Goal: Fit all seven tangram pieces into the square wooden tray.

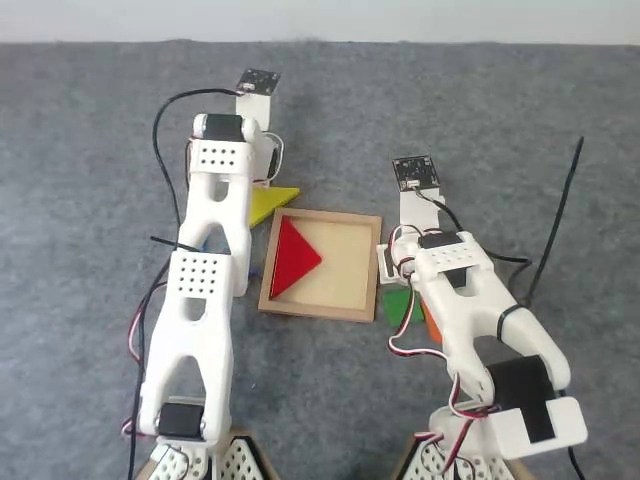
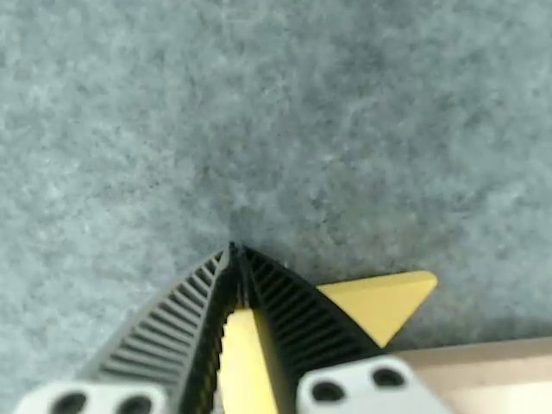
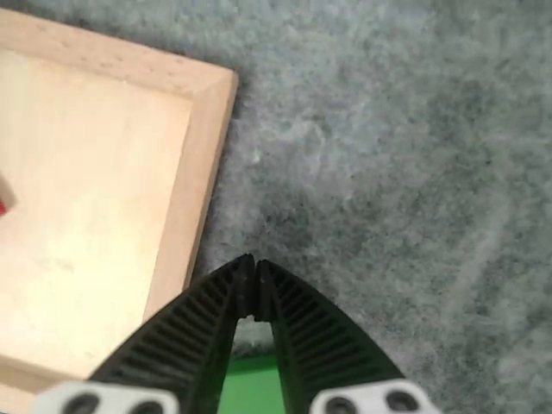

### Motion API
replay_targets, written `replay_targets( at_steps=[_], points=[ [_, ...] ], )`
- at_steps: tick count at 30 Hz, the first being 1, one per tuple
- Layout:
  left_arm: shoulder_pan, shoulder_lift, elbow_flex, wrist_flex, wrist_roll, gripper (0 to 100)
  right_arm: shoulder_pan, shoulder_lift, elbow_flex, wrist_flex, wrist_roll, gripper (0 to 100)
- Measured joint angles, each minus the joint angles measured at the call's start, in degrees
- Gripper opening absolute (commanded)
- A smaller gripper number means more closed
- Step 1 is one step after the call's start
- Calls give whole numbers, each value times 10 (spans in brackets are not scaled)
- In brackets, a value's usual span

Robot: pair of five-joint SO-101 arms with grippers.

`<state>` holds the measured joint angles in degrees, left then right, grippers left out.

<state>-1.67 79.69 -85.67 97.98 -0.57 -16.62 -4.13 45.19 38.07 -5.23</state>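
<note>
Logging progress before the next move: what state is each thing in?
Tray: holds one piece, mostly unfilled.
Red triangle: flat inside the tray.
Yellow triangle: lying outside the tray.
Green piece: outside the tray, partly hidden.
Left gripper: jaws shut.
Right gripper: jaws shut.

The left arm (image 1: 215,215) covers part of the yellow piece (image 1: 278,201); the right arm (image 1: 470,300) hides a small part of the green piece (image 1: 397,305) and most of the orange piece (image 1: 431,326).

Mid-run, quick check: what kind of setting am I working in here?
Probably a robotics test bench, though I can't be sure: a grey felt-like mat lies under everything, the white left arm and right arm stand side by side, and a square wooden tray with a red triangle lies between them.
</note>
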Motion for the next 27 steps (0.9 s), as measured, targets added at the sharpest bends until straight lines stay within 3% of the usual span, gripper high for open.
replay_targets(
  at_steps=[6, 13, 21, 27],
  points=[
    [-17, -38, 18, 4, -66, 185, 0, 0, 0, 0, 0, 7],
    [-32, -202, 104, 7, -106, 303, 0, 0, 0, 0, 0, 7],
    [-35, -297, 373, 7, -364, 310, 0, 0, 0, 0, 0, 7],
    [-44, -295, 392, -25, -433, 311, 0, 0, 0, 0, 0, 7]
  ],
)
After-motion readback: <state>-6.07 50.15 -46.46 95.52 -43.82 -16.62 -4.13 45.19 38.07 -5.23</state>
